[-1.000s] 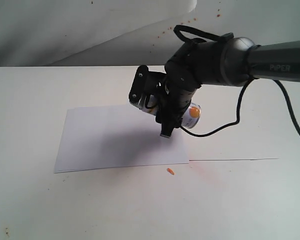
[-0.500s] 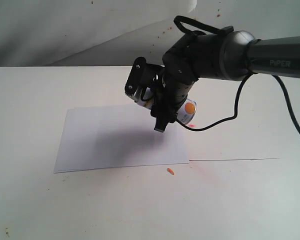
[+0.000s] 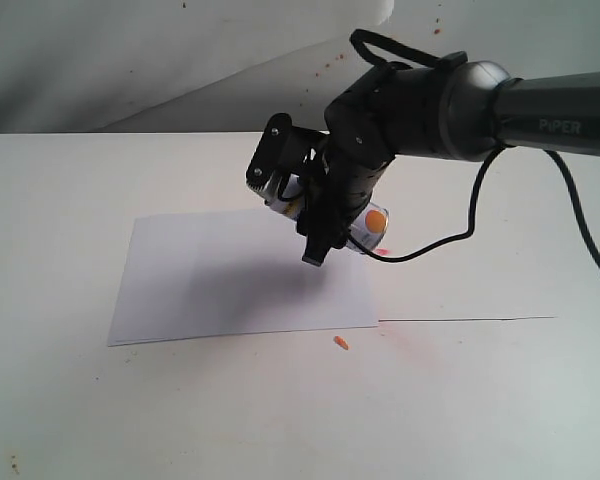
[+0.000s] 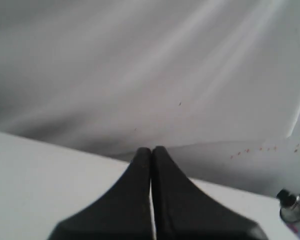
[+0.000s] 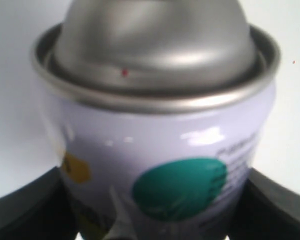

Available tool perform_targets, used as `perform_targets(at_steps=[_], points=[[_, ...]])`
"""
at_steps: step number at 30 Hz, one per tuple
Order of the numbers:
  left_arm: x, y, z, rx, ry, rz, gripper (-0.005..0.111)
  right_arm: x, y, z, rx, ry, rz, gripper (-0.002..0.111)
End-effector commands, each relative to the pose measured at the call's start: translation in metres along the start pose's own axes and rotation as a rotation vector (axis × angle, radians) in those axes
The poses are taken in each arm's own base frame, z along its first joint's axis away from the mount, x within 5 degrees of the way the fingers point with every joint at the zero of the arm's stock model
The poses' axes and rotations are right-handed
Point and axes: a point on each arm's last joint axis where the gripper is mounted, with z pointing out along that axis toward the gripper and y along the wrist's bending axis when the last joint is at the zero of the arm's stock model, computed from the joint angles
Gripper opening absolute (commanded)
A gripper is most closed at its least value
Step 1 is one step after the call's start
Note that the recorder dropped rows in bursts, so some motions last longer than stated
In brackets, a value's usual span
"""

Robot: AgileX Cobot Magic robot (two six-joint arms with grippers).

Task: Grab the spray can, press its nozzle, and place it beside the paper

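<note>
My right gripper (image 3: 290, 208) is shut on the spray can (image 3: 370, 228), holding it tilted in the air above the right part of the paper (image 3: 210, 280). In the right wrist view the can (image 5: 160, 150) fills the frame: white body, a green dot, a yellow mark, a silver shoulder (image 5: 155, 45), and dark fingers (image 5: 275, 205) on both sides. The right gripper (image 5: 155, 220) hugs its body. The nozzle (image 4: 284, 196) shows as a small black button in the left wrist view, on the can's silver top (image 4: 297, 209). My left gripper (image 4: 151, 150) is shut and empty, off to the side.
A small orange speck (image 3: 341, 343) lies on the white table just past the paper's near right corner. A black cable (image 3: 450, 245) loops under the right arm. A thin seam (image 3: 470, 320) runs across the table. The grey backdrop (image 3: 130, 60) carries red specks.
The right gripper has carried the can a little to the left and slightly up over the paper, turning it a bit. The left gripper shows no earlier view.
</note>
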Motion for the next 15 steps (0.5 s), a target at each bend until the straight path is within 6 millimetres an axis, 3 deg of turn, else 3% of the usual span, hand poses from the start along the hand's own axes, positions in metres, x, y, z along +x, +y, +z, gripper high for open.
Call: perform_targets(at_steps=[1,7,12,15], points=[[-0.009,-0.005,0.000,0.056,-0.100,-0.041,0.000,-0.004,-0.005,-0.007,0.020,-0.031,0.002,0.000],[-0.013,-0.006,-0.001,0.068,-0.120,-0.112,0.000,-0.004,-0.005,-0.007,0.019,-0.029,0.002,0.000],[-0.047,-0.013,-0.005,0.028,-0.092,-0.128,0.000,-0.004,-0.005,-0.007,0.019,-0.029,0.002,0.000],[-0.071,-0.019,0.006,-0.008,-0.024,-0.138,0.000,-0.004,-0.005,-0.007,0.019,-0.031,0.002,0.000]])
